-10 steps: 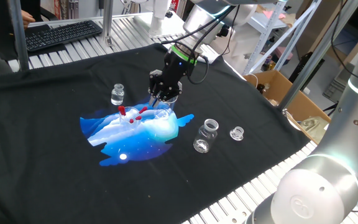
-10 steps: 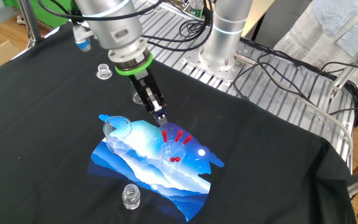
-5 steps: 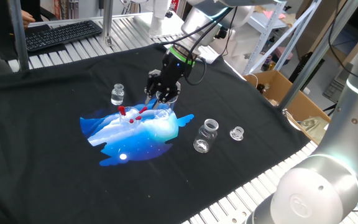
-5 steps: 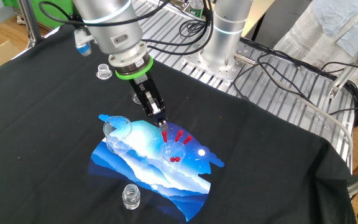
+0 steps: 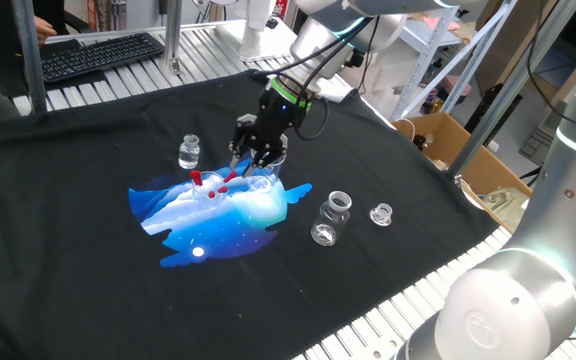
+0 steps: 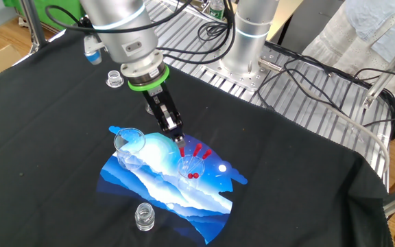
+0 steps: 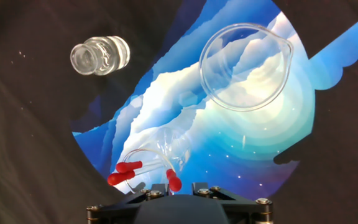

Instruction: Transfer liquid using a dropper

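Cloth: black cloth (image 5: 88,290) covers most of the table, and the glass things stand on it.
Arm: a silver arm with a green ring (image 6: 146,77) leans down over the middle of the cloth.
Picture: a blue and white print (image 6: 163,180) (it looks like snowy hills) sits on the cloth under the glass things.
Keyboard: a black keyboard (image 5: 96,53) lies at the far edge, well apart from the glass things.
Box: a brown box (image 5: 446,140) stands off the side of the table.
Beaker: a big clear beaker (image 7: 245,66) stands upright on the print, and looks round and open from above in the hand view.
Cup: a small clear cup (image 6: 191,167) stands on the print near the beaker and holds the droppers.
Gripper: the black gripper (image 6: 175,133) hangs just above the cup. Its tips are close to the red bulbs. Its fingers are a little apart.
Jars: one small glass jar (image 5: 189,152) stands beside the print, another jar (image 5: 332,217) stands past the other side of it, and a tiny one (image 5: 381,214) is just beside that.
Dropper: the dropper (image 7: 174,180) leans in the cup with its red bulb up, right under the gripper. Two more red bulbs (image 7: 124,172) lean beside it in the same cup.
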`<control>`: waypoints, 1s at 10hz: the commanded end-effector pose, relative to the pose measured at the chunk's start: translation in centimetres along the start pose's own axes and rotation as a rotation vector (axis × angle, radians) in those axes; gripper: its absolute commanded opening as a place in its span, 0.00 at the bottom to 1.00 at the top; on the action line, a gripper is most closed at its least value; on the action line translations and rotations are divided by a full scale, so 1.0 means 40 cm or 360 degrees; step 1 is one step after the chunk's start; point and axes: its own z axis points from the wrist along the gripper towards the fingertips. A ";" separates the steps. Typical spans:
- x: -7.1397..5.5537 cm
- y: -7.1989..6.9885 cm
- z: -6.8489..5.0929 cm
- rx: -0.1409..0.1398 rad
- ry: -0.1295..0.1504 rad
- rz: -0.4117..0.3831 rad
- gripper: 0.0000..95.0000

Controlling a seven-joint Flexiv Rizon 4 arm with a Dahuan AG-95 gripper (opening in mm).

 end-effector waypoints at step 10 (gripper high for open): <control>-0.009 0.010 0.035 -0.0033 -0.0018 0.0009 0.20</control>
